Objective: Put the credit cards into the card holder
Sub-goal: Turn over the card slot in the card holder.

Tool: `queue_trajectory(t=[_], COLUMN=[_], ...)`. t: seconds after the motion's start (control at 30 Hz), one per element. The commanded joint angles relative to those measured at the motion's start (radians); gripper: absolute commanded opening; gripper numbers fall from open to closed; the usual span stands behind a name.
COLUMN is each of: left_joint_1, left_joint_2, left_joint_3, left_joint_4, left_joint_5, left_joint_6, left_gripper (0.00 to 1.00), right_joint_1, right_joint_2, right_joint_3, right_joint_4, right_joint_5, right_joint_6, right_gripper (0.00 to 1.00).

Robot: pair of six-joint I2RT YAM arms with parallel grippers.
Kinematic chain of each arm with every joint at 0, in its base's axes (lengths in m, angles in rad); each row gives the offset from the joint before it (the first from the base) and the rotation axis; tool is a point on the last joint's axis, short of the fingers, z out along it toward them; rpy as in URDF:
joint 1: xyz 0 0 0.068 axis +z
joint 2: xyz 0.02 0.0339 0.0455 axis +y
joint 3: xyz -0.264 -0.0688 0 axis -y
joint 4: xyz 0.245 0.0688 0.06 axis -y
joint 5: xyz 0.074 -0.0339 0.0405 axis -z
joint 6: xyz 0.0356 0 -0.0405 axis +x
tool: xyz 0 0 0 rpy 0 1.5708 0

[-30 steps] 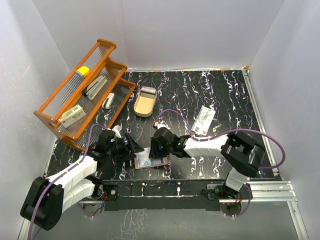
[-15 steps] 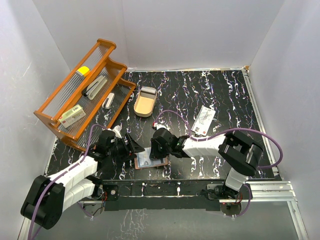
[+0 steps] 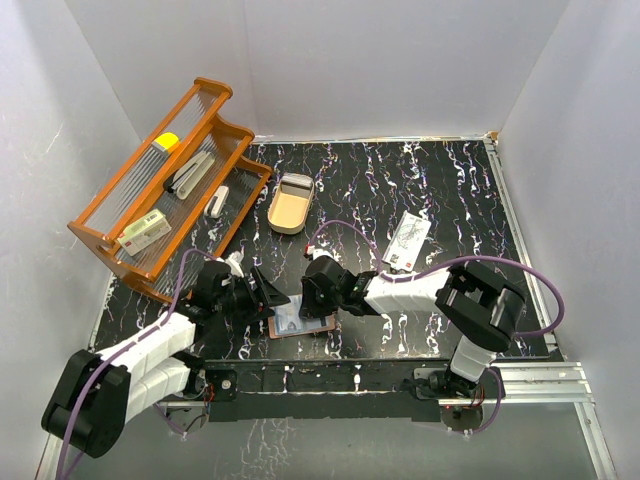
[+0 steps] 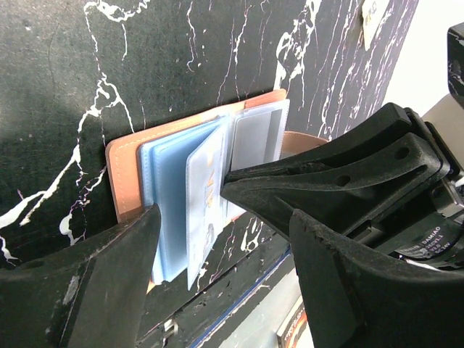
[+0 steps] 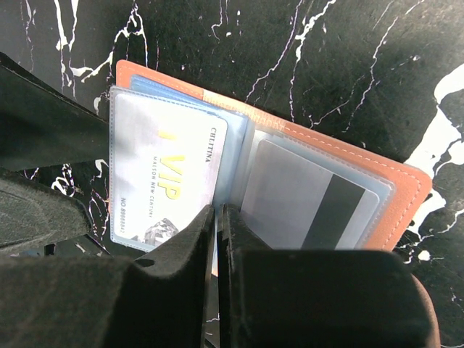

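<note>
The reddish-brown card holder (image 3: 300,322) lies open near the table's front edge. Its clear pockets hold a pale blue VIP card (image 5: 163,181) and a grey card with a dark stripe (image 5: 312,206). My right gripper (image 3: 316,303) is shut at the holder's fold (image 5: 217,217), pinching a thin pocket leaf that stands upright in the left wrist view (image 4: 204,196). My left gripper (image 3: 268,293) is open, its fingers (image 4: 80,290) straddling the holder's left end (image 4: 127,170) without gripping it. A white card with red and dark print (image 3: 408,241) lies apart on the table to the right.
A large orange wire rack (image 3: 165,190) with a cream box (image 3: 143,232) and other items stands at the back left. A tan oval tray (image 3: 290,203) sits behind the holder. The table's front edge (image 4: 239,290) runs just below the holder.
</note>
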Motion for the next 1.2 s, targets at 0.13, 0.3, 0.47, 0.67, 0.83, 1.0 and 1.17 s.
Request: queue_trajectory(t=[0.13, 0.3, 0.47, 0.67, 0.83, 1.0, 1.17], left_joint_1=[0.004, 0.005, 0.005, 0.005, 0.004, 0.004, 0.004], left_joint_2=[-0.062, -0.051, -0.039, -0.029, -0.032, -0.036, -0.024], left_joint_3=[0.036, 0.025, 0.026, 0.01, 0.01, 0.002, -0.001], left_joint_4=[-0.068, -0.043, -0.029, 0.02, 0.038, 0.084, 0.149], left_joint_5=[-0.003, 0.009, 0.018, 0.043, 0.059, 0.09, 0.129], left_joint_6=[0.0, -0.012, -0.012, -0.036, -0.053, -0.092, -0.138], left_gripper=[0.7, 0.7, 0.69, 0.69, 0.69, 0.69, 0.7], right_joint_1=[0.004, 0.004, 0.004, 0.004, 0.004, 0.004, 0.004], right_joint_2=[0.024, 0.021, 0.023, 0.023, 0.024, 0.012, -0.011], right_joint_3=[0.013, 0.013, 0.009, 0.008, 0.008, 0.008, 0.002], right_joint_4=[0.02, 0.02, 0.024, 0.028, 0.03, 0.041, 0.069], right_joint_5=[-0.001, 0.002, -0.001, -0.002, -0.004, -0.005, 0.0], right_joint_6=[-0.007, -0.007, -0.006, -0.005, -0.003, 0.0, 0.0], right_gripper=[0.05, 0.05, 0.05, 0.05, 0.05, 0.06, 0.08])
